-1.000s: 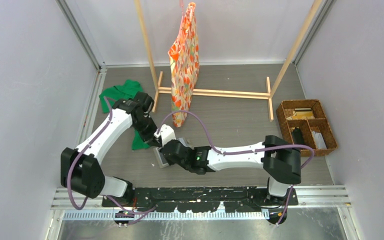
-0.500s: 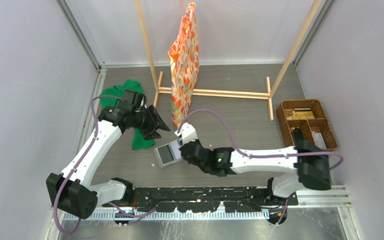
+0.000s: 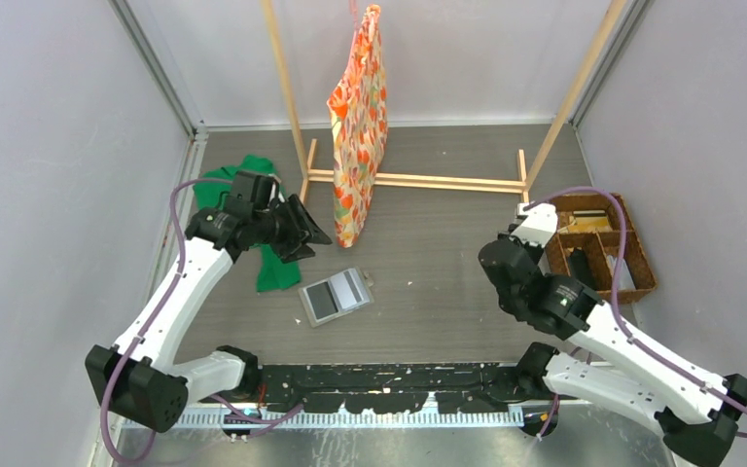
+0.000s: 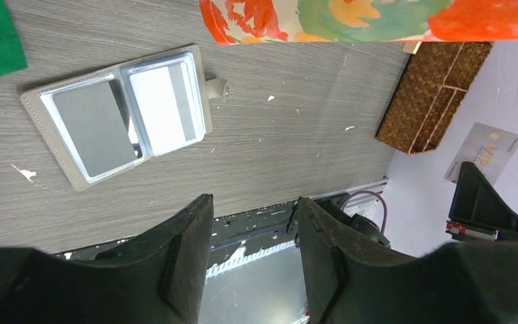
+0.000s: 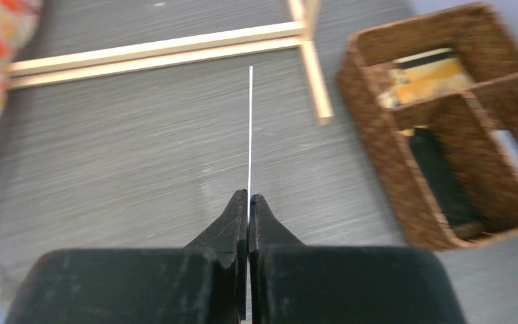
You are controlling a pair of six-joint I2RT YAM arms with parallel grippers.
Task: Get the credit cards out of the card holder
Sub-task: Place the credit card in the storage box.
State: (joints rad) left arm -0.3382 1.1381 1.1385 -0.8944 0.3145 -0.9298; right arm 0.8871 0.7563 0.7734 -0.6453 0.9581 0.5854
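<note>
The right gripper (image 5: pixel 249 196) has swung from the card holder (image 4: pixel 118 115) toward the basket (image 5: pixel 378 142), pinching a card (image 5: pixel 250 128) edge-on, its lettering seemingly "VIP". The left gripper (image 4: pixel 253 201) is half open; the card holder lies open beyond its jaws.

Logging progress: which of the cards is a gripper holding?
The pale card, pinched edge-on by the right gripper. The grey card and the white card lie in pockets of the card holder.
</note>
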